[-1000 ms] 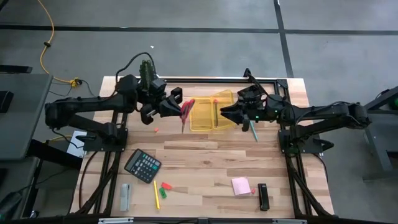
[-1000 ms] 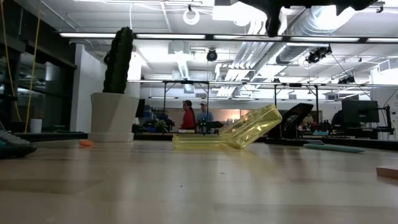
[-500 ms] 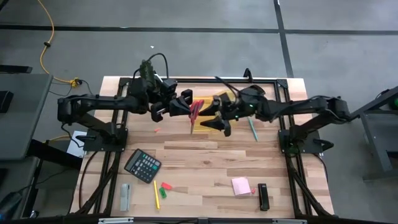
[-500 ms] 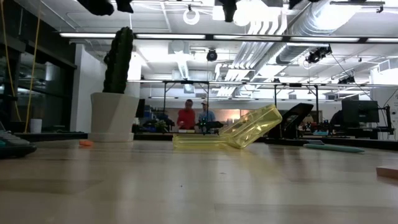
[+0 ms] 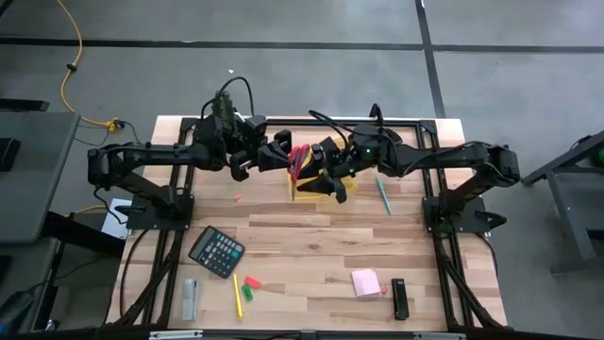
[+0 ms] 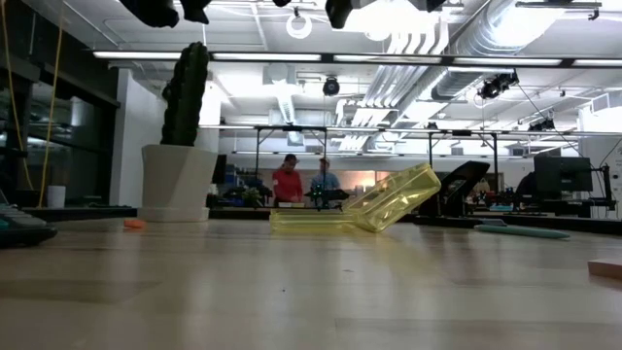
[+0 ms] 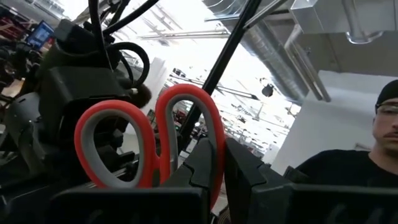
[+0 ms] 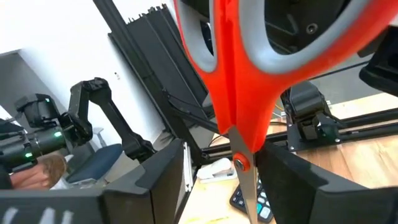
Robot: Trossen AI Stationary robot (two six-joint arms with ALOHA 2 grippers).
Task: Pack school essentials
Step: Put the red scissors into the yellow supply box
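High view: your wooden table point(image 5: 311, 255) carries the yellow transparent case point(image 5: 314, 181) near its far edge, partly hidden under the two grippers that meet above it. Your left gripper point(image 5: 283, 156) pinches the red-handled scissors point(image 5: 300, 161) in mid-air over the case; the left wrist view shows both red loops point(image 7: 149, 140) standing up from between its dark fingers, which are pressed onto them. Your right gripper point(image 5: 330, 162) sits just beside the scissors from the other side; in the right wrist view its fingers stand spread to either side of the pivot and blades point(image 8: 239, 165), not touching them.

Largest to smallest on the near half of the table: dark calculator point(image 5: 216, 251), small grey metal bar point(image 5: 190, 297), a dark block point(image 5: 400, 297), pink sticky-note pad point(image 5: 366, 281), thin yellow pencil point(image 5: 236, 291), green and orange-red pieces point(image 5: 250, 286). The teal pen point(image 5: 383, 195) lies just right of the case. A tiny orange piece point(image 5: 237, 197) lies alone left of it.

You get no readable writing or brand in any view.
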